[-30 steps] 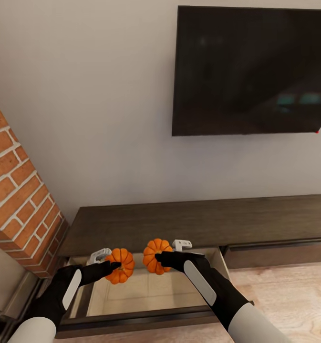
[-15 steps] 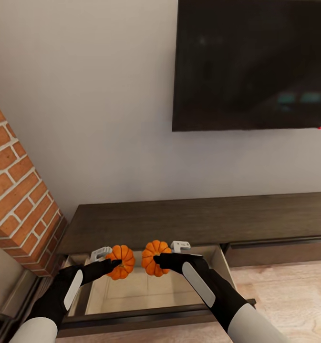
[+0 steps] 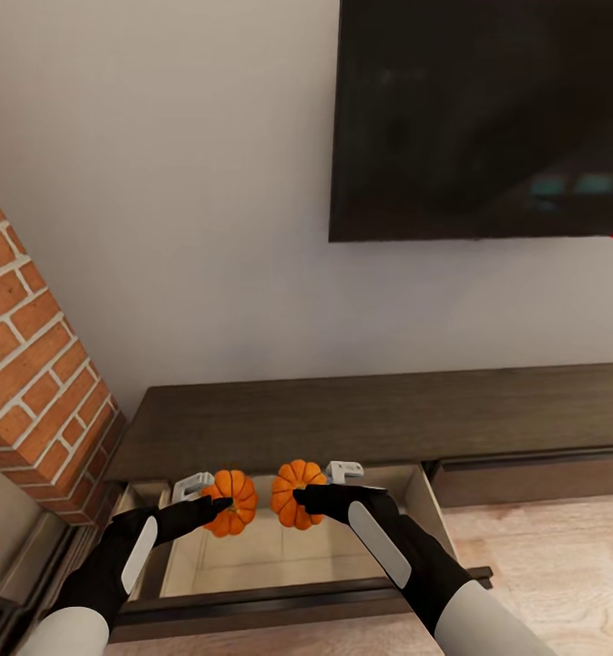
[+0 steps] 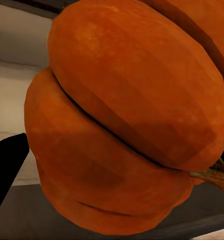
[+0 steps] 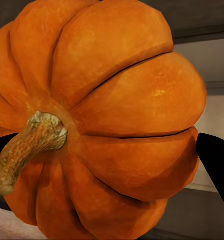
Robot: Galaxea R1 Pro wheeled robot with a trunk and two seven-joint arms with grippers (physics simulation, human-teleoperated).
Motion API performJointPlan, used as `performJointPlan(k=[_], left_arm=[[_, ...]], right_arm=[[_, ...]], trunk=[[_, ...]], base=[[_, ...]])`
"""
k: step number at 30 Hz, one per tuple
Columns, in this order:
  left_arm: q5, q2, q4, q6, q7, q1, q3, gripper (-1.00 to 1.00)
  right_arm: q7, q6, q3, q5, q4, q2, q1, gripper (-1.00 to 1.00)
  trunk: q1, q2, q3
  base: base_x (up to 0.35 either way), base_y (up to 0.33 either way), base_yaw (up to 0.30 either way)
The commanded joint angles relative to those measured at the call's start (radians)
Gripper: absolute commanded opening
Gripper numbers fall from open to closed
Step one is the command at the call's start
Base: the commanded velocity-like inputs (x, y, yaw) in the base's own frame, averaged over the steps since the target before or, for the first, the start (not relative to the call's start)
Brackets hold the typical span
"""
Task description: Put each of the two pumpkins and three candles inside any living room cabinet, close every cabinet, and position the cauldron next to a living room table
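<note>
Head view
- Cabinet (image 3: 379, 421): low dark-brown unit against the far wall; left drawer (image 3: 288, 603) pulled out toward the robot, pale beige inside; right front closed.
- Left gripper (image 3: 217, 507): over the open drawer, fingers pinched on the left pumpkin (image 3: 231, 501).
- Right gripper (image 3: 299, 497): over the same drawer, fingers pinched on the right pumpkin (image 3: 293, 492).
- Pumpkins: side by side, near each other but apart, both held above the drawer's far half.
- TV (image 3: 482, 118): dark, on the wall above the cabinet's right part.
- Brick column (image 3: 33, 364): left of the cabinet.

Left wrist view
- Left pumpkin (image 4: 127, 120): very close, orange ribs, stem (image 4: 214, 177) at one edge.
- Finger (image 4: 6, 167): black, touching the pumpkin's side.

Right wrist view
- Right pumpkin (image 5: 117, 125): stem (image 5: 27, 150) toward the camera.
- Finger (image 5: 217, 162): black tip against the pumpkin's flank.
</note>
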Motion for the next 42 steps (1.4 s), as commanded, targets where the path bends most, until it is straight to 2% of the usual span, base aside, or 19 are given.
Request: performJointPlan(k=[1, 6, 9, 19, 27, 35, 37, 39, 42], left_arm=[[0.01, 0.001, -0.001, 0.016, -0.001, -0.001, 0.002, -1.0], [0.008, 0.006, -0.003, 0.08, -0.002, -0.001, 0.002, -1.0], [0.008, 0.006, -0.004, 0.094, -0.002, -0.001, 0.002, -1.0], [0.006, 0.006, -0.003, 0.097, 0.0, -0.001, 0.002, -1.0], [0.006, 0.006, -0.001, 0.096, 0.003, -0.001, 0.002, -1.0], [0.006, 0.006, -0.001, 0.095, 0.004, -0.001, 0.002, -1.0], [0.005, 0.006, -0.001, 0.092, 0.005, -0.001, 0.001, -1.0], [0.005, 0.005, -0.002, 0.089, 0.006, -0.001, 0.0, -1.0], [0.005, 0.004, -0.002, 0.085, 0.007, -0.001, 0.0, -1.0]], right_arm=[[-0.01, 0.001, 0.002, -0.011, -0.002, 0.0, -0.001, -1.0], [-0.01, 0.001, 0.002, -0.011, -0.002, 0.0, -0.001, -1.0], [-0.01, 0.001, 0.002, -0.011, -0.002, 0.0, -0.001, -1.0], [-0.01, 0.001, 0.004, -0.01, -0.002, 0.001, -0.001, -1.0], [-0.011, 0.001, 0.045, -0.01, -0.003, 0.0, -0.001, -1.0], [-0.02, 0.002, 0.051, -0.01, -0.005, 0.002, -0.001, -1.0], [-0.026, 0.005, 0.054, -0.009, -0.005, 0.009, -0.001, -1.0], [-0.048, 0.009, 0.056, -0.009, -0.004, 0.018, -0.001, -1.0], [-0.145, 0.011, 0.058, -0.01, -0.007, 0.029, -0.001, -1.0]], trunk=[[0.004, -0.008, -0.004], [0.023, -0.043, -0.02], [0.035, -0.064, -0.029], [0.073, -0.134, -0.06], [0.104, -0.19, -0.085], [0.134, -0.246, -0.111], [0.142, -0.26, -0.117], [0.15, -0.274, -0.123], [0.161, -0.295, -0.132]], base=[[0.0, 0.0, 0.0], [0.0, 0.0, 0.0], [0.0, 0.0, 0.0], [0.0, 0.0, 0.0], [0.0, 0.0, 0.0], [0.0, 0.0, 0.0], [0.0, 0.0, 0.0], [0.0, 0.0, 0.0], [0.0, 0.0, 0.0]])
